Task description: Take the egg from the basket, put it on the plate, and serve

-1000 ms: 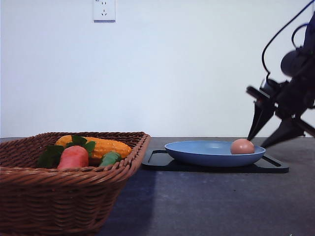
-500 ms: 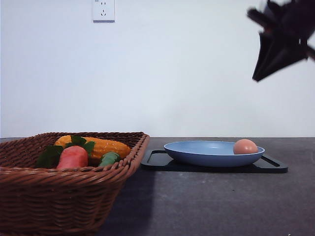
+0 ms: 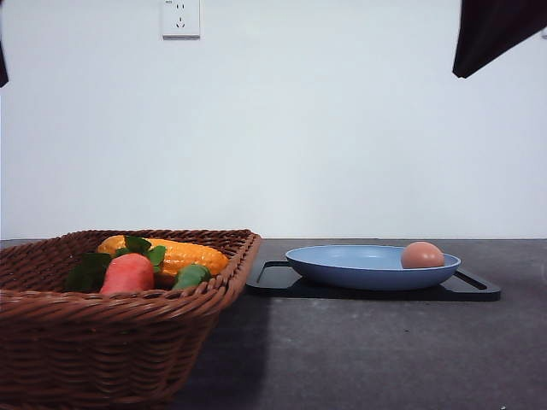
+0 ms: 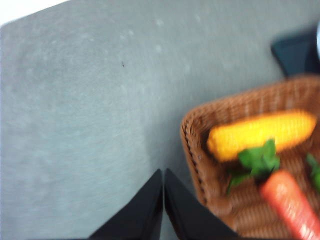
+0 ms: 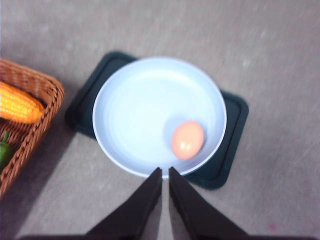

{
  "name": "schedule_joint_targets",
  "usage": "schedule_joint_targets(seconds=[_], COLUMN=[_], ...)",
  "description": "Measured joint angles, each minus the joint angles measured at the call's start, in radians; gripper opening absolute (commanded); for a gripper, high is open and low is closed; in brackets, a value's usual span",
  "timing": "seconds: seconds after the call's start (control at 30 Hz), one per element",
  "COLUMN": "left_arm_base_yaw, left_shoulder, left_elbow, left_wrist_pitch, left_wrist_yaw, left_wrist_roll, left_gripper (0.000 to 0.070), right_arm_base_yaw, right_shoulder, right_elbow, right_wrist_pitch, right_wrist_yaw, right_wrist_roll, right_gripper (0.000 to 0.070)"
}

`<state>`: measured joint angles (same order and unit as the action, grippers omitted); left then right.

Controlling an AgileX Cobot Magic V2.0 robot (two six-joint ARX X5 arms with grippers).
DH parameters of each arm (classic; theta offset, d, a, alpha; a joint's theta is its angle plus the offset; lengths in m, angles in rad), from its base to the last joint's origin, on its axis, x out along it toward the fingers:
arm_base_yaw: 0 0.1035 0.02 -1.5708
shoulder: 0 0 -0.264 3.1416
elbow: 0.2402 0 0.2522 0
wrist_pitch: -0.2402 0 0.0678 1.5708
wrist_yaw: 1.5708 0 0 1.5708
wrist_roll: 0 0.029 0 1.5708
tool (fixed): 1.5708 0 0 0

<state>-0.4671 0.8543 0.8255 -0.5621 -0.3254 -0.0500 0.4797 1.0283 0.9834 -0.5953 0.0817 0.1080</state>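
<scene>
The tan egg [image 3: 422,254] lies in the light blue plate [image 3: 359,265], near its right rim; the right wrist view has the egg [image 5: 187,140] and plate [image 5: 140,115] below the camera. The brown wicker basket [image 3: 102,325] stands at the front left. My right gripper [image 3: 466,64] hangs high above the plate at the top right, its fingers [image 5: 150,200] shut together on nothing. My left gripper [image 4: 163,190] is also shut and empty, hovering over bare table just outside the basket [image 4: 200,165] rim.
The plate rests on a flat black tray [image 3: 474,286]. In the basket lie a yellow corn cob [image 3: 184,254], a red-orange carrot-like vegetable [image 3: 128,273] with green leaves, and a green piece [image 3: 191,276]. A dark grey tabletop [image 3: 367,350] stretches in front of the tray.
My right gripper has risen from beside the plate's right rim to the top right corner, and its fingers have gone from open to shut. The egg stays in the plate.
</scene>
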Motion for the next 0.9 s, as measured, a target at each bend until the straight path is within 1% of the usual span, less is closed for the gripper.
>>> schedule_joint_targets(seconds=[0.1,0.27,0.33,0.4,0.57,0.9], left_arm_base_yaw=[0.006,0.001,-0.002,-0.002,-0.002,-0.002], left_shoulder=[-0.089,-0.223,-0.263,-0.281,-0.284,-0.283], left_elbow=[-0.104,-0.246,-0.286,-0.297,-0.297,-0.297], left_wrist_pitch=[0.100,0.218,0.231,0.213,0.209,0.209], left_wrist_yaw=[0.035,0.082,0.095,0.096,0.096,0.096], left_wrist_roll=[-0.044,-0.128,-0.159,-0.187,-0.211,-0.216], left_gripper=[0.0000,0.0000,0.0000,0.0000,0.0000,0.0000], right_arm_base_yaw=[0.006,0.006,0.006,0.006,0.006,0.006], right_shoulder=[-0.106,-0.247,-0.280,-0.291,-0.288,-0.289], right_elbow=[-0.149,-0.404,-0.494,-0.559,-0.588,-0.588], right_wrist_pitch=[0.145,0.397,0.487,0.547,0.554,0.558], right_wrist_yaw=[0.001,0.001,0.001,0.001,0.001,0.001], right_wrist_roll=[0.000,0.000,0.001,0.009,0.055,0.071], right_gripper=[0.0000,0.0000,0.0000,0.0000,0.0000,0.0000])
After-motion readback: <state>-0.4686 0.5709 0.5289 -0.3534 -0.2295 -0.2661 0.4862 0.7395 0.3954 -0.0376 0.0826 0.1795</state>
